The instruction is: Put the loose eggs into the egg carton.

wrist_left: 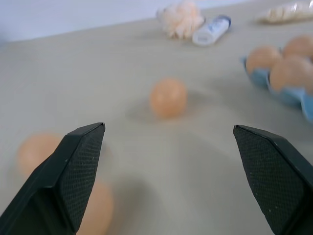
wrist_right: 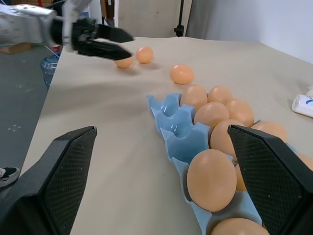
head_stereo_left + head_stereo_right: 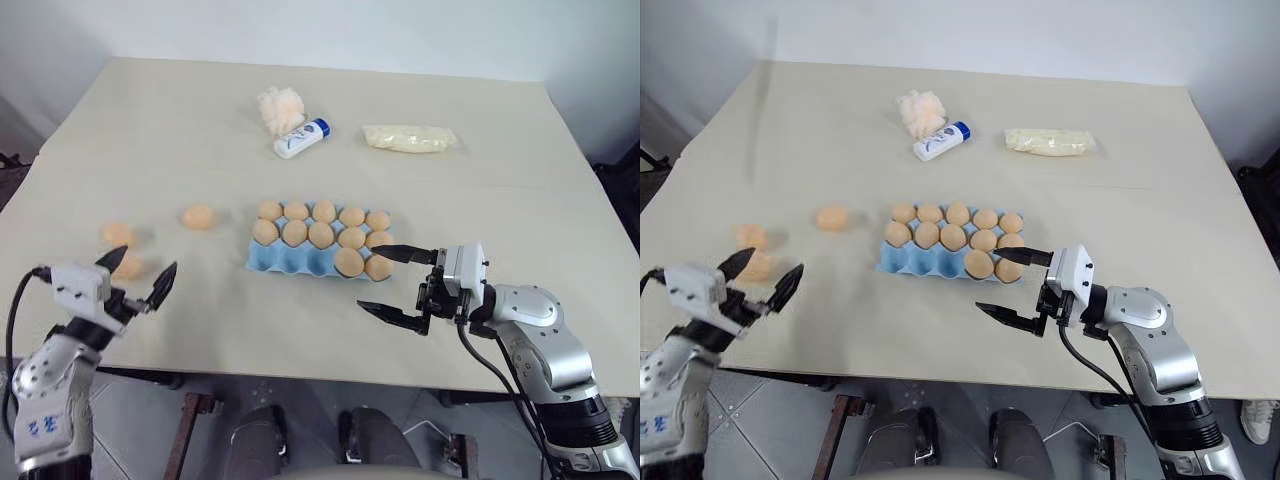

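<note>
Here: beige table [image 3: 500, 330] | white wall [image 3: 400, 30] behind | grey floor [image 3: 140, 420] below

The blue egg carton [image 3: 902, 262] sits in the middle of the table [image 3: 1120, 180], mostly full. Three loose eggs [image 3: 831, 218] lie at nine o'clock from it. Both grippers are open, the left gripper [image 3: 760, 277] by the eggs, the right gripper [image 3: 1006, 287] at the carton's five o'clock.

Wide beige matte table [image 3: 480, 200], carrying: light blue moulded egg carton [image 3: 290, 262] lying near centre, most cups filled. Three smooth pale orange-tan loose eggs [image 3: 198, 216] sitting to its left, two of them close together by the near-left edge. Fluffy white-peach puff [image 3: 279, 108], white tube with blue cap [image 3: 301, 138] and pale yellow plastic-wrapped packet [image 3: 410, 138] resting at the far side.
</note>
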### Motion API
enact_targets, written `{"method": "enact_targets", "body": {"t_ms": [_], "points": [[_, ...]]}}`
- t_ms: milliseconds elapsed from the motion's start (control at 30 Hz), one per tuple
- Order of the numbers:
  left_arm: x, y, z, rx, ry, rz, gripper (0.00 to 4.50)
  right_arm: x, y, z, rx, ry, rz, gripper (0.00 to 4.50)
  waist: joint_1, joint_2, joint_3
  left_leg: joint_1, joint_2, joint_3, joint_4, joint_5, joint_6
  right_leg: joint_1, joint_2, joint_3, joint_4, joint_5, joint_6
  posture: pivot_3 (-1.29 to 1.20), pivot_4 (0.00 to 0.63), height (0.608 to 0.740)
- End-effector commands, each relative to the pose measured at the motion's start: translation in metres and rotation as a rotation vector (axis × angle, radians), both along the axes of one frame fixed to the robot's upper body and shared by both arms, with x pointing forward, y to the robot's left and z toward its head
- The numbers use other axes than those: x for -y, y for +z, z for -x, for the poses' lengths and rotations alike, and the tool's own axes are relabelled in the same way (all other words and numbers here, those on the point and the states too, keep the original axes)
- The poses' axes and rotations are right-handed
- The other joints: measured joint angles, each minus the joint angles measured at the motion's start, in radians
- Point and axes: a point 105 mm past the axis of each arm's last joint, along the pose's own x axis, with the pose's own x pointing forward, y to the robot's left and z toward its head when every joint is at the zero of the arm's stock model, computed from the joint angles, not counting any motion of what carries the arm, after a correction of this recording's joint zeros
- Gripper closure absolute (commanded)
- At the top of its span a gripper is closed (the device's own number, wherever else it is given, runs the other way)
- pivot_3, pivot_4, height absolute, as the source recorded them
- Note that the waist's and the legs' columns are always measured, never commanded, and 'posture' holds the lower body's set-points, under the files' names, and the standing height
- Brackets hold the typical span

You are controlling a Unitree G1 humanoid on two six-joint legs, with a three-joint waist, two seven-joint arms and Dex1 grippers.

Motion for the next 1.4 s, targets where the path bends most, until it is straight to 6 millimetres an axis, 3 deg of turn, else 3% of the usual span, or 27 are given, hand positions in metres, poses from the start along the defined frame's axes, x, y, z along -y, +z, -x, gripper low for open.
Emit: {"method": "enact_targets", "body": {"t_ms": [33, 133, 333, 500, 733, 900, 1000, 1167, 1300, 1400], "points": [[0.015, 0.003, -0.034, -0.024, -0.014, -0.039, 0.03, -0.001, 0.009, 0.002, 0.037, 0.003, -0.017, 0.00, 0.000, 0.000, 0.000, 0.000, 0.000, 0.000, 0.000, 0.001, 0.001, 0.000, 0.000, 0.000, 0.000, 0.000, 0.000, 0.00, 0.150, 0.740], [0.029, 0.015, -0.059, 0.006, -0.030, -0.023, 0.03, -0.002, 0.011, 0.002, 0.045, -0.006, -0.023, 0.00, -0.001, 0.000, 0.000, -0.001, 0.000, 0.001, 0.000, 0.001, 0.001, -0.001, 0.001, 0.001, 0.000, 0.000, 0.001, 0.00, 0.150, 0.740], [0.038, 0.019, -0.099, -0.023, 0.002, -0.018, 0.03, -0.001, 0.012, 0.004, 0.051, -0.030, -0.029, 0.00, -0.002, -0.001, 0.000, -0.001, 0.002, 0.004, 0.001, 0.002, -0.001, -0.004, 0.004, 0.003, 0.001, 0.001, 0.002, 0.00, 0.150, 0.740], [0.037, 0.021, -0.108, -0.016, 0.022, -0.022, 0.03, 0.005, 0.012, 0.005, 0.055, -0.069, -0.028, 0.00, -0.003, -0.001, 0.000, -0.001, 0.003, 0.004, 0.001, 0.001, -0.002, -0.005, 0.005, 0.003, 0.001, 0.000, 0.003, 0.00, 0.150, 0.740], [0.038, -0.008, -0.110, -0.169, -0.005, 0.041, 0.03, 0.006, 0.012, 0.006, 0.058, -0.095, -0.035, 0.00, -0.001, -0.001, 0.000, -0.002, 0.003, 0.004, 0.003, 0.001, -0.002, -0.005, 0.005, 0.003, 0.005, 0.000, 0.003, 0.00, 0.150, 0.740], [0.043, -0.014, -0.113, -0.194, -0.024, 0.023, 1.28, 0.006, 0.013, 0.004, 0.062, -0.096, -0.033, 0.00, 0.000, -0.001, 0.000, -0.002, 0.002, 0.004, 0.004, 0.003, -0.001, -0.005, 0.004, 0.003, 0.006, 0.000, 0.003, 0.00, 0.150, 0.740], [0.046, -0.006, -0.111, -0.149, -0.058, 0.030, 2.21, 0.006, 0.013, 0.004, 0.065, -0.099, -0.033, 0.00, -0.001, -0.001, 0.000, -0.002, 0.002, 0.004, 0.004, 0.003, -0.001, -0.005, 0.003, 0.003, 0.007, 0.000, 0.003, 0.00, 0.150, 0.740], [0.087, 0.047, -0.083, 0.115, -0.377, 0.017, 2.21, 0.007, 0.013, 0.004, 0.065, -0.110, -0.035, 0.00, 0.000, -0.001, 0.000, -0.002, 0.002, 0.004, 0.004, 0.003, -0.001, -0.006, 0.003, 0.003, 0.009, 0.000, 0.003, 0.00, 0.150, 0.740], [0.132, 0.043, -0.050, 0.103, -0.695, -0.104, 2.21, 0.008, 0.012, 0.003, 0.063, -0.111, -0.030, 0.00, 0.000, -0.001, 0.000, -0.001, 0.002, 0.004, 0.003, 0.003, -0.002, -0.006, 0.004, 0.003, 0.009, 0.000, 0.003, 0.00, 0.150, 0.740], [0.150, 0.027, -0.036, 0.067, -0.822, -0.189, 2.21, 0.008, 0.012, 0.001, 0.066, -0.114, -0.031, 0.00, -0.002, -0.001, 0.000, -0.001, 0.002, 0.004, 0.004, 0.003, -0.002, -0.006, 0.004, 0.003, 0.009, 0.000, 0.003, 0.00, 0.150, 0.740]]}}
